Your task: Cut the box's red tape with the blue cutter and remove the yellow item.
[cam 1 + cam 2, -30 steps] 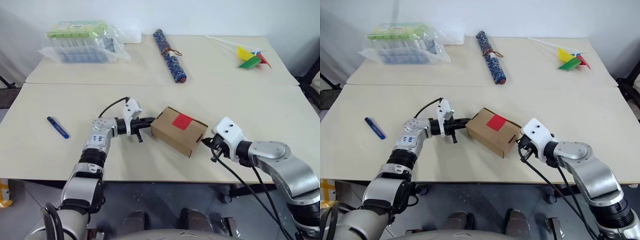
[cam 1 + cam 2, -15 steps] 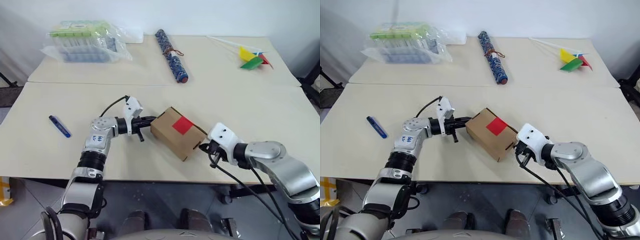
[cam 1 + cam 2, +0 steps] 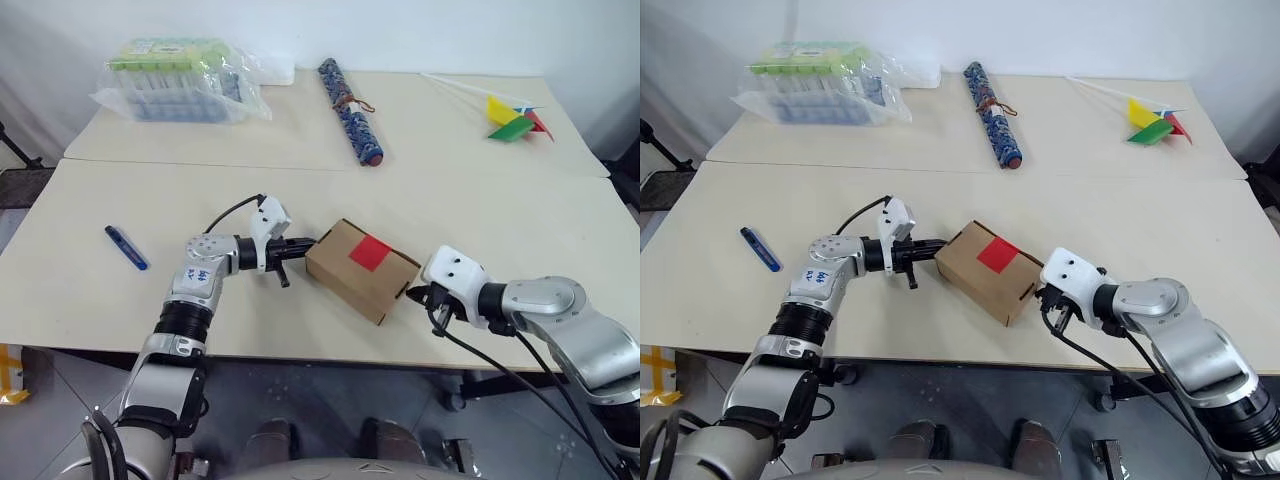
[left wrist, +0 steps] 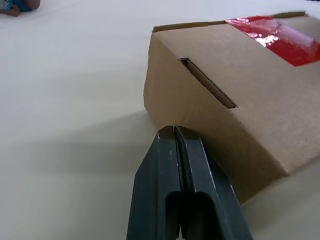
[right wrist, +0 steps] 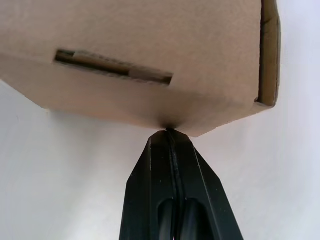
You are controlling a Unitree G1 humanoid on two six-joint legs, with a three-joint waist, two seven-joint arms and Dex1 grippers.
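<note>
Bright, even light overhead; soft, short shadows on the counter (image 3: 480, 190). Glare streaks the red tape (image 4: 280, 37) in the left wrist view. Head views sharp; wrist views soften toward the edges.

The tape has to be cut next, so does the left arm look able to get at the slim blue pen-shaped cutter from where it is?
Probably yes. The slim blue cutter lies alone on the pale table, on the left arm's side, nothing between them. The left gripper is shut against the brown cardboard box and would have to open first.
</note>
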